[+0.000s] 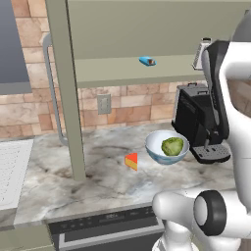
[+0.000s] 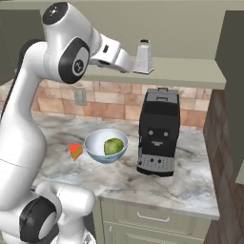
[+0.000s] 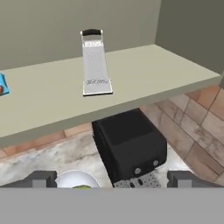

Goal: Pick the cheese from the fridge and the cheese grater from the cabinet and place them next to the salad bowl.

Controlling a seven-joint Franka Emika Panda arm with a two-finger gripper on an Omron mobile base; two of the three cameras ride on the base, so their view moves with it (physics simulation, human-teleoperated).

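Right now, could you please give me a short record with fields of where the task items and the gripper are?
cheese: yellow-orange wedge on the marble counter, beside the bowl
salad bowl: pale glossy bowl holding green salad
cheese grater: upright silver-grey metal grater on the olive-beige cabinet shelf
gripper: open, empty, short of the grater
beside bowl: black coffee machine

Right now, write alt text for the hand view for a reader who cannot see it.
A silver cheese grater stands upright on the olive-beige cabinet shelf, straight ahead of the open claw. Below the shelf sit a black coffee machine and the rim of the salad bowl on a marble counter; a small blue object lies at the shelf's left edge.
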